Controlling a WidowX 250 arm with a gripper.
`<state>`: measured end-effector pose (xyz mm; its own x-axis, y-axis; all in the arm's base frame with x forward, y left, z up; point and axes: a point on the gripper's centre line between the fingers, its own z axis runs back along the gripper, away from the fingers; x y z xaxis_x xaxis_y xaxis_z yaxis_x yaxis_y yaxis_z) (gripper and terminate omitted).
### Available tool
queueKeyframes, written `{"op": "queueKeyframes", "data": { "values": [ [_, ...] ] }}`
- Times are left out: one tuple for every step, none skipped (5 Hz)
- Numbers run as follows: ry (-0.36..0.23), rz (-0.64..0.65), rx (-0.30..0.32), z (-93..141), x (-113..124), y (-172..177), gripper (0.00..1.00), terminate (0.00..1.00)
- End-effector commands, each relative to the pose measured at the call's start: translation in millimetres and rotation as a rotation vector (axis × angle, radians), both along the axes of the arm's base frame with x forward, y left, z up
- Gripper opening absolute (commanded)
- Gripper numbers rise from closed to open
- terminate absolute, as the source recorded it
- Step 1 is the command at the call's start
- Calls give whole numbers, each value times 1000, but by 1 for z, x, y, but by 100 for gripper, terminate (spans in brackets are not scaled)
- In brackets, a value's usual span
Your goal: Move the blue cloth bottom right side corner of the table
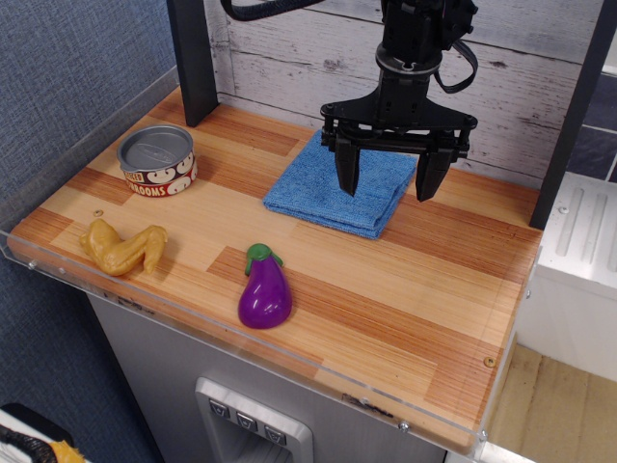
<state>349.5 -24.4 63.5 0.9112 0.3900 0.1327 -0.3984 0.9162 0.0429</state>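
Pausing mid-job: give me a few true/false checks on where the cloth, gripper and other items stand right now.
1. The gripper has its jaws spread open above the blue cloth. True.
2. The blue cloth already lies at the table's near right corner. False: it lies toward the back middle of the table, and that corner is bare wood.
3. The purple eggplant rests on the cloth. False: it lies on bare wood nearer the front edge, apart from the cloth.
4. A can stands upright at the back left. True.
5. A yellowish toy lies near the front left edge. True.
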Motion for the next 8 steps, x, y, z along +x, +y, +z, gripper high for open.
{"op": "queueKeyframes", "data": {
  "values": [
    [0, 0, 0, 0, 0, 0, 100, 0],
    [-29, 77, -16, -3, 12, 21, 100, 0],
    [-28, 98, 36, -4, 20, 38, 100, 0],
    [-33, 145, 76, -4, 28, 59, 0, 0],
    [-43, 128, 85, -7, 35, 69, 0, 0],
    [-36, 124, 157, -14, 45, 81, 0, 0],
    [-56, 58, 111, -26, 52, 81, 0, 0],
    [-92, 26, 76, -33, 53, 78, 0, 0]
  ]
}}
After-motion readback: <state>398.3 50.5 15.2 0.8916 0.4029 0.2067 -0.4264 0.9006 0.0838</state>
